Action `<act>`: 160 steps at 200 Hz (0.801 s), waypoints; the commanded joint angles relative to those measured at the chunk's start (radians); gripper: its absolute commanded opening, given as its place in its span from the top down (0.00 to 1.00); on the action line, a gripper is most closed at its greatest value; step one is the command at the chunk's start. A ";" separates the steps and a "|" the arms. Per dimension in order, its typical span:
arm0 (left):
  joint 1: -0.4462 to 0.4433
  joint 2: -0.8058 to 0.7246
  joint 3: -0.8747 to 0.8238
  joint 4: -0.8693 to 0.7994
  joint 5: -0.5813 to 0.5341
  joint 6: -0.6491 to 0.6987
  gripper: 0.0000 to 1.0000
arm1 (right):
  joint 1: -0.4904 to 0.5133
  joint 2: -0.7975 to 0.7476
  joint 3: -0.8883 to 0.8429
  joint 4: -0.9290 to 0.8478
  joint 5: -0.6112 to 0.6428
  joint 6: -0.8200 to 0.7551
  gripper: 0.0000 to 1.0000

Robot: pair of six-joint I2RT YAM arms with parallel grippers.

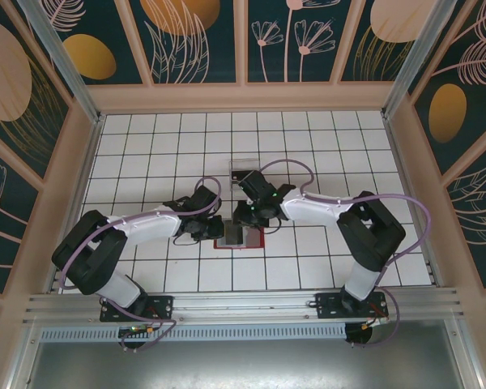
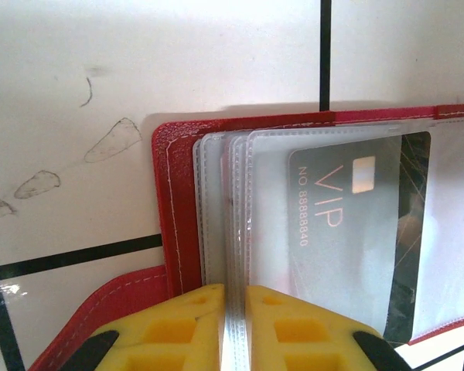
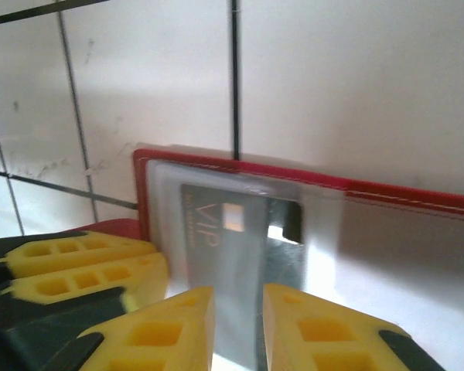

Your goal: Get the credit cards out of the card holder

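The grey VIP credit card (image 3: 216, 255) sits in a frosted plastic sleeve (image 2: 216, 216) of the red stitched card holder (image 2: 164, 201), which lies open on the white tiled table (image 3: 356, 77). Its long axis runs straight toward the right gripper (image 3: 238, 297), whose yellow jaws flank its near end, though a pinch cannot be confirmed. Beside it, the left gripper (image 2: 234, 292) is clamped on the stacked sleeve edges.

From the top, the card holder (image 1: 241, 241) is partly hidden under the left gripper (image 1: 215, 231) and right gripper (image 1: 248, 219); in the left wrist view it runs off at 3 o'clock; the credit card (image 3: 216, 232) looks blurry.
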 commanded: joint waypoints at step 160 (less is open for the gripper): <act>-0.003 0.045 -0.001 -0.059 -0.046 0.017 0.84 | -0.034 0.037 -0.155 0.191 -0.115 -0.011 0.81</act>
